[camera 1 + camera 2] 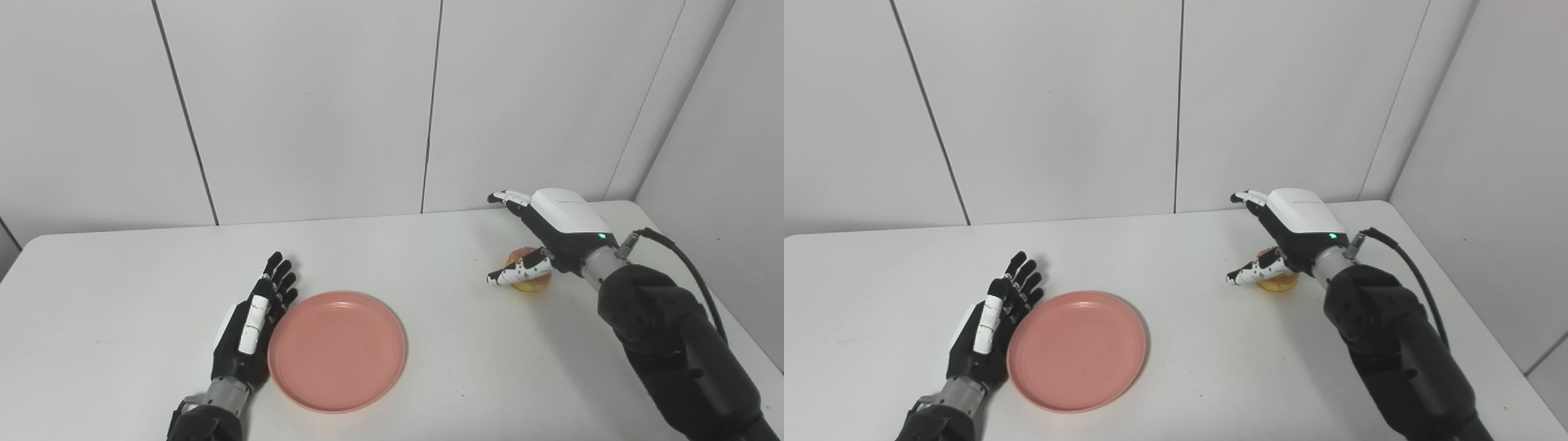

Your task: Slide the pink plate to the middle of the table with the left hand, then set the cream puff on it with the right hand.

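Note:
The pink plate (337, 349) lies flat on the white table (429, 392), left of centre near the front. My left hand (251, 327) rests edge-on against the plate's left rim, fingers straight and apart, holding nothing. The cream puff (531, 282), golden with a pinkish top, sits on the table at the right and is mostly hidden behind my right hand (551, 236). That hand hovers over it, open, with the thumb (517, 271) stretched in front of the puff and the fingers (508, 198) pointing away beyond it, not closed on it.
The table's back edge meets a white panelled wall (306, 110). A grey wall closes in at the right, beside the table's right edge (723, 306). A black cable (686, 260) loops off the right wrist.

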`<state>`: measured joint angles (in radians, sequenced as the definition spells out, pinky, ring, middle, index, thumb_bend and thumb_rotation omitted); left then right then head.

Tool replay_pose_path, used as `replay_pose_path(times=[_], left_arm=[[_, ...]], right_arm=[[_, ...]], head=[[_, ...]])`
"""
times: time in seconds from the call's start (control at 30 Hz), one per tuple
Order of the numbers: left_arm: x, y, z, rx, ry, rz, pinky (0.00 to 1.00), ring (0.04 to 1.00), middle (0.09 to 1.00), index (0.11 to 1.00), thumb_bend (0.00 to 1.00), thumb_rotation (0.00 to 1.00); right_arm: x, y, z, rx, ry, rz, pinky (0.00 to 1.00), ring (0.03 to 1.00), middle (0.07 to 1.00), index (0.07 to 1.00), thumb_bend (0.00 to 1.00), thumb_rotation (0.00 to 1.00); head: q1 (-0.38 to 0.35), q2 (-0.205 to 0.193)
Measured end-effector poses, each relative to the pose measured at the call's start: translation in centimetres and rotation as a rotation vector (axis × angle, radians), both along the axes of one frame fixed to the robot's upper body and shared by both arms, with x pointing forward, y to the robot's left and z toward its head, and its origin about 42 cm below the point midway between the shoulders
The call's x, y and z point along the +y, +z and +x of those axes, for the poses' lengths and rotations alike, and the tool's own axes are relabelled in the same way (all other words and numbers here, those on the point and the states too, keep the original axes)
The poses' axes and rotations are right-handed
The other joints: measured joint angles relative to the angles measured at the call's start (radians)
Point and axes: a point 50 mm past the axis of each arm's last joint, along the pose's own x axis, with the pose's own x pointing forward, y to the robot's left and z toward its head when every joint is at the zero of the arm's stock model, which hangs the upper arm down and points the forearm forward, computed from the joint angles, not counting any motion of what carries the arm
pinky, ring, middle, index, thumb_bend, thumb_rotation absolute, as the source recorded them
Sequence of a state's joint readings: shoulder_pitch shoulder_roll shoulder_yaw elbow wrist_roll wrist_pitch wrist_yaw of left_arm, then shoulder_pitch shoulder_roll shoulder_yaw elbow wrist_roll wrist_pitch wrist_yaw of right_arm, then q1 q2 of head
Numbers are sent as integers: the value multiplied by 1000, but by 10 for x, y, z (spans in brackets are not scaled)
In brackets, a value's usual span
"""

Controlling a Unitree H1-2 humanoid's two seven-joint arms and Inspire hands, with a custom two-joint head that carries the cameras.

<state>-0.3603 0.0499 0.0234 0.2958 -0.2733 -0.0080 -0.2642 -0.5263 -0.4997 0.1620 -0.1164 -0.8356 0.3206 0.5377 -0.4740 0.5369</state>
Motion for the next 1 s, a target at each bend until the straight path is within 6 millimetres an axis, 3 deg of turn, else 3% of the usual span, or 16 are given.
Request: replay_pose_path(times=[0.1, 0.43, 1.0], left_arm=[[0, 0, 0, 0, -1, -2, 1000, 996, 1000, 1000, 904, 802], [-1, 0, -1, 1, -4, -6, 1000, 990, 1000, 1000, 883, 807], [-2, 0, -5, 7, -7, -10, 1000, 979, 998, 1000, 898, 792]], right_arm=[[-6, -7, 13, 51, -25, -21, 598, 829, 885, 831, 1000, 325], [-15, -18, 35, 125, -66, -89, 784, 905, 897, 825, 1000, 362], [-32, -40, 54, 201, -132, -109, 781, 902, 906, 828, 1000, 390]], head=[[5, 3], [11, 3], [18, 12]])
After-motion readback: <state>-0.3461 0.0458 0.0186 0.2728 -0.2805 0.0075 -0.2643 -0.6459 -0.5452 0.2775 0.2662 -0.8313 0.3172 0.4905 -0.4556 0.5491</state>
